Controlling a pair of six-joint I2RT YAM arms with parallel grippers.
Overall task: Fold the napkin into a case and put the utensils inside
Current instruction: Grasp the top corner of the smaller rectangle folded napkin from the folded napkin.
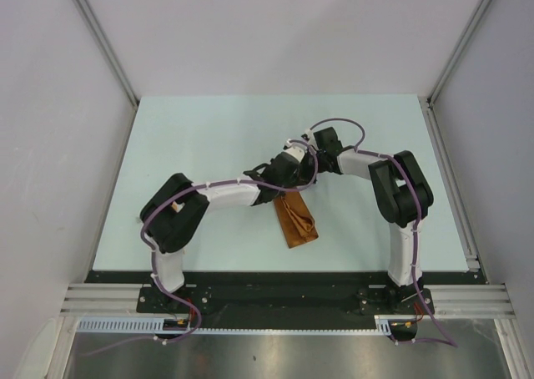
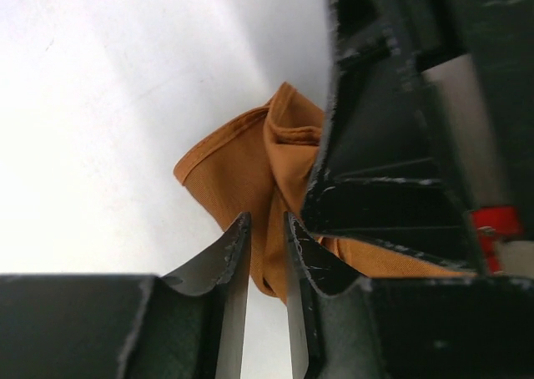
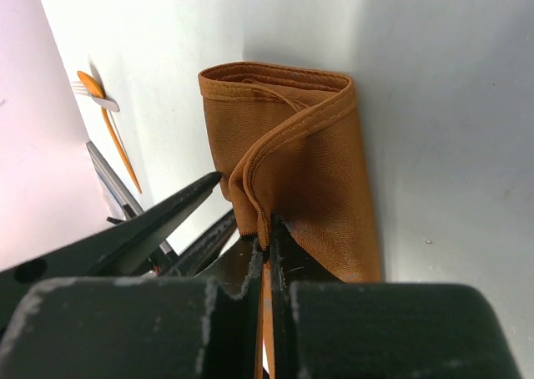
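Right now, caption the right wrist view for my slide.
Right gripper shut on the folded napkin; orange utensil lies apart, untouched.

In the top view, soft, even light falls from above. The pale table is shown without glare, and only faint shadows are cast beneath the arms.

In the left wrist view, the table is washed out almost to white at the left, and a grey shadow is thrown at the upper middle. The fingers of the left gripper are rendered dark and soft.

In the right wrist view, the napkin is held sharp, with its weave resolved. The fingers of the right gripper are blurred, and the orange utensil is slightly soft. A broad grey shadow is laid to the right of the cloth.
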